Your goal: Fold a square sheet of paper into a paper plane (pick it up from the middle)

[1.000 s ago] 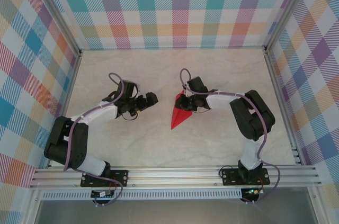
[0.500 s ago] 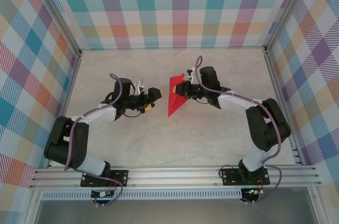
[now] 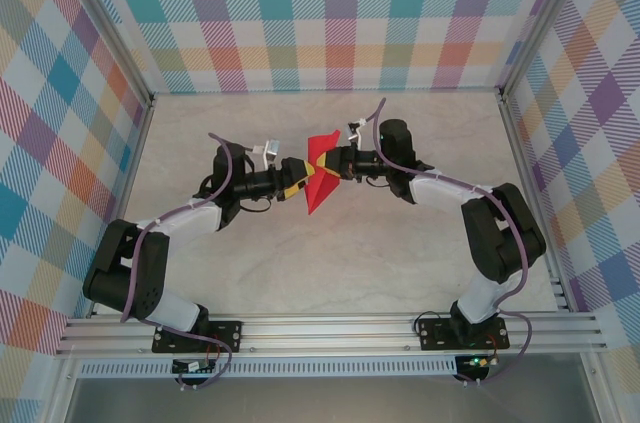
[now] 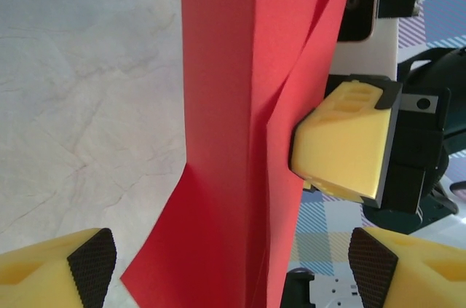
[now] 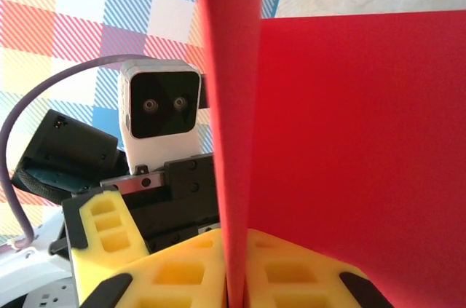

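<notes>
The right gripper (image 3: 335, 168) pinches the folded red paper plane (image 3: 317, 197) tight above the table (image 3: 400, 243), while the left gripper (image 3: 299, 184) stands wide open around its left side.

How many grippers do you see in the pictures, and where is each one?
2. The left gripper is at the left side of the folded red paper, jaws open around it; the right gripper is shut on its right side.

table (image 3: 400, 243): pale marbled top | walls (image 3: 330, 13): multicolour plaid, three sides | frame (image 3: 330, 328): aluminium rails
</notes>
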